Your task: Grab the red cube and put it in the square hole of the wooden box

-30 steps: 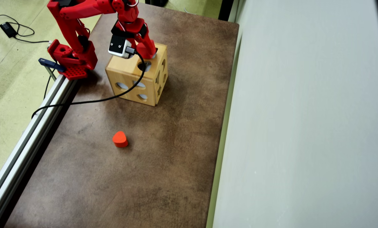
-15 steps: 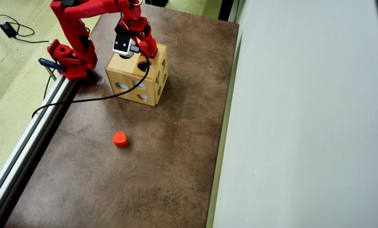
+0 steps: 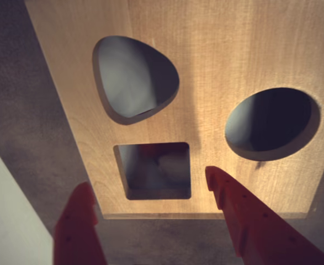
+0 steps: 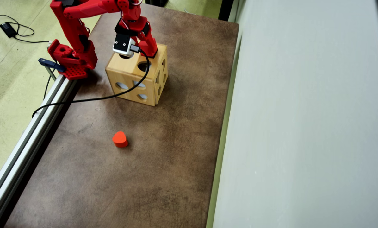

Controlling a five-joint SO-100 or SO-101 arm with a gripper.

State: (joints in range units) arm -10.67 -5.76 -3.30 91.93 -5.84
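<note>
The tool (image 3: 150,196) hangs directly over the top face of the wooden box (image 4: 127,74), its two red fingers (image 3: 244,221) spread apart with nothing between them. In the wrist view the square hole (image 3: 153,170) lies between the fingertips, just beyond them. The red cube shows in neither view; a dim shape inside the square hole cannot be identified.

Compared with one second ago, the tool has shifted slightly to the right in the overhead view; over the last half second it has not moved.

A rounded-triangle cutout (image 3: 134,77) sits beside the square hole. An orange-red rounded-triangle block (image 4: 120,139) lies on the brown surface (image 4: 163,164), well apart from the box. A black cable (image 4: 113,95) crosses the box's front face.
</note>
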